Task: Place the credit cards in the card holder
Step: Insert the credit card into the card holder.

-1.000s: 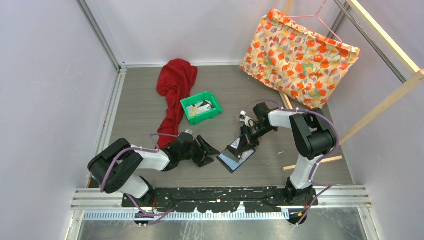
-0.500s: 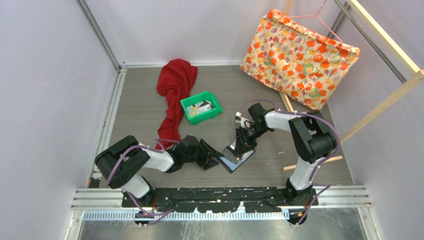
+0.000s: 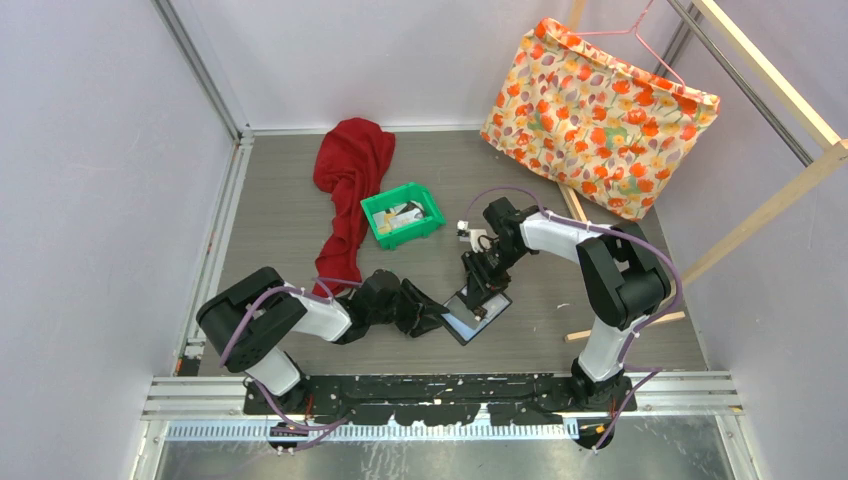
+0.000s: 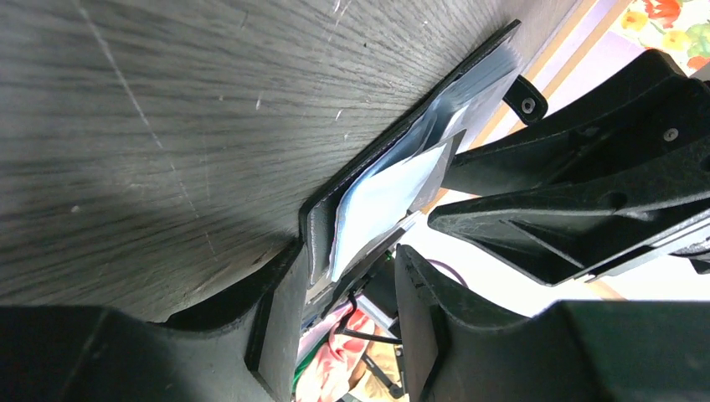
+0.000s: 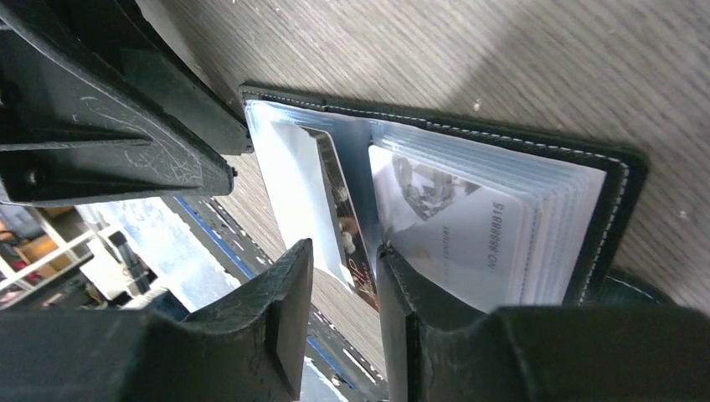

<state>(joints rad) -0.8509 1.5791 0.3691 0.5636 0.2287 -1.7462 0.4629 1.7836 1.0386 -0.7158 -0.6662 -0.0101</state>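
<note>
Right wrist view first: the right gripper (image 5: 343, 289) has its jaws parted with nothing pinched, both fingers hanging right over the open card holder (image 5: 435, 155). Through the gap you can see 1 dark-printed card (image 5: 342, 219) sitting in the clear pocket on the left half. A white card (image 5: 456, 230) with a number along its edge sits in the front sleeve of the stack on the right half. The left gripper (image 4: 350, 255) is roughly half open, straddling the edge of the card holder. 1 finger looks to be against the black cover, but there's a clear gap to the other finger, so it isn't clamped. From the top camera the card holder lies open on the grey table (image 3: 290, 230) between the 2 grippers. Further back there's a green bin (image 3: 372, 212) with what look like more credit cards (image 3: 400, 213) in it. A red cloth (image 3: 350, 165) is just beside it on the left, and a floral cloth hangs well off at the back right.
</note>
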